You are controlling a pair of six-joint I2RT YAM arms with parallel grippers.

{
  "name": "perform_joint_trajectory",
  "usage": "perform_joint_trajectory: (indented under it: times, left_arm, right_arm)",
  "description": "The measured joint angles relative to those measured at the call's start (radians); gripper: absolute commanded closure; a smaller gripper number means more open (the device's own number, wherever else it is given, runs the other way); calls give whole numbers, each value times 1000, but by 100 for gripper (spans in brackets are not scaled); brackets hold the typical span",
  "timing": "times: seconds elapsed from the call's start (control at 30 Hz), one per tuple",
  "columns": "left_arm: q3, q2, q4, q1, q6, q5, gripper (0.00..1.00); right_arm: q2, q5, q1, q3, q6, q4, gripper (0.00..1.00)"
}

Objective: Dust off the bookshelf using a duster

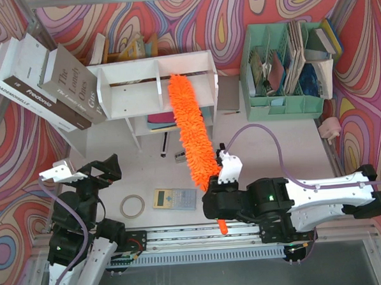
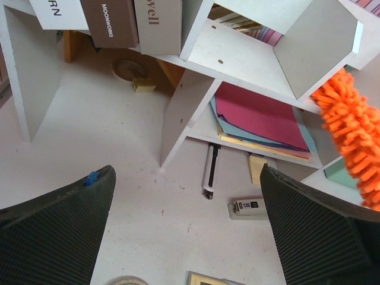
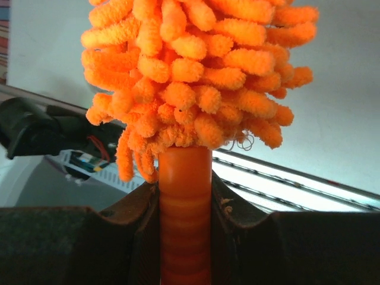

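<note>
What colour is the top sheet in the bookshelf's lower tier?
The top sheet is magenta-pink; the left wrist view shows it best.

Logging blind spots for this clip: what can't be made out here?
Top external: whether the duster touches the bookshelf; its fluffy head covers the spot.
Right wrist: the duster's far tip, hidden behind its own near fibres.
Left wrist: full titles on the books, cut off by the top edge.

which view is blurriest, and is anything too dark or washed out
Right wrist view: the fluffy orange microfibre duster fills the frame, background soft and pale. Left wrist view: the white two-tier bookshelf is crisp but lens-skewed; the left gripper's fingers read dark. Top external view: sharpest, even light, soft shadows.
</note>
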Motion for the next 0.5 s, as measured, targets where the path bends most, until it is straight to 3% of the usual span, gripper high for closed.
perform_joint_trajectory:
  times: [0.23, 0.5]
  left_arm:
    - [0, 0, 0, 0, 0, 0, 2]
    - [0, 0, 0, 0, 0, 0, 2]
  right_arm:
    - [-21, 49, 3, 54, 174, -274, 100]
    - [41, 43, 2, 129, 84, -224, 100]
